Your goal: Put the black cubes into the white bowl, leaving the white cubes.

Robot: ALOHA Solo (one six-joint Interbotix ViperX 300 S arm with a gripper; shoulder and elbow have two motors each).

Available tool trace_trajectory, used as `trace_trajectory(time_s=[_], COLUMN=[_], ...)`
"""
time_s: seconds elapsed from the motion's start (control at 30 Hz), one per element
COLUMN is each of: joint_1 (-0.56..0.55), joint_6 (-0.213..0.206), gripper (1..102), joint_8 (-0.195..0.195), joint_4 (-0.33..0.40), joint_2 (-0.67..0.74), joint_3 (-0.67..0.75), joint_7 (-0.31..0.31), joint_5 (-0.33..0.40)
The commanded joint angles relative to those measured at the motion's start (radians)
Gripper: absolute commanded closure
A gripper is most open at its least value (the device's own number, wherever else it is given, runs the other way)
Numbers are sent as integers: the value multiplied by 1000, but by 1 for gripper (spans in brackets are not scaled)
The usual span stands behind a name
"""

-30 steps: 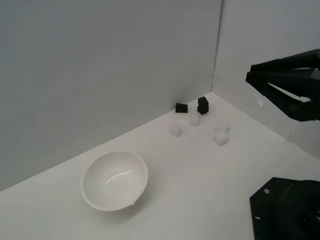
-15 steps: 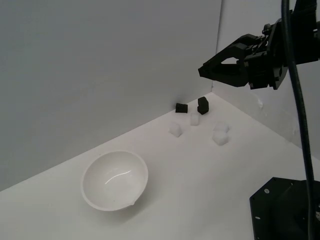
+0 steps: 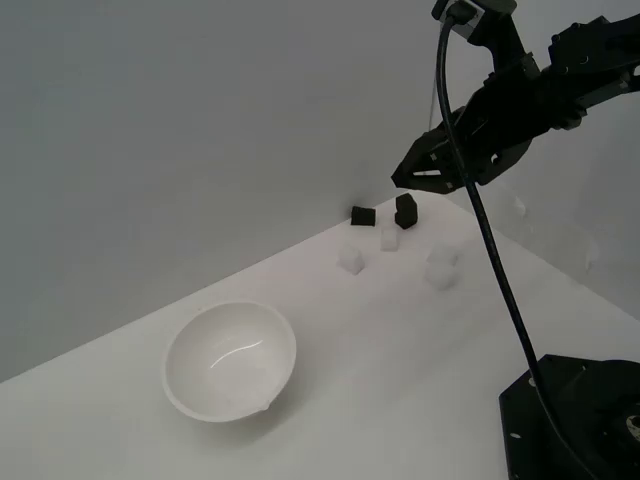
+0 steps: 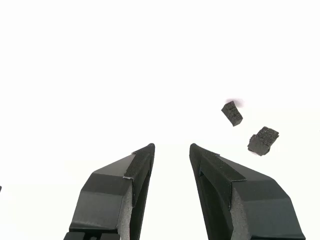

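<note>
The gripper (image 3: pixel 412 180) hangs spread and empty above the black cubes (image 3: pixel 405 211), where crowding white cubes (image 3: pixel 389 240) risk a wrong grab.

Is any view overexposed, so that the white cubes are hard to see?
Wrist view: the surface is blown out to pure white; only two black cubes show, no white ones. Exterior view: softer, even light; white cubes stay faint but visible, and the bowl carries a small glare streak.
</note>
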Motion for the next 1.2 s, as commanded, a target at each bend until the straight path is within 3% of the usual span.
trace_trajectory(time_s=[0.0,0.2,0.4,0.77,0.9,1.0,1.17], joint_1=[11,21,57,87,95,127,152], joint_6=[-14,-3,43,52,52,52,44], gripper=[61,56,30,18,13,7,5], joint_8=[17,20,21,21,21,21,21], joint_4=[-25,-26,-28,-20,-21,-21,-21], joint_2=[-6,-66,-146,-291,-342,-391,-485], joint_3=[-2,-63,-141,-285,-337,-387,-479], joint_7=[3,-25,-86,-390,-462,-477,-492], joint_5=[-35,-37,-37,-28,-26,-28,-28])
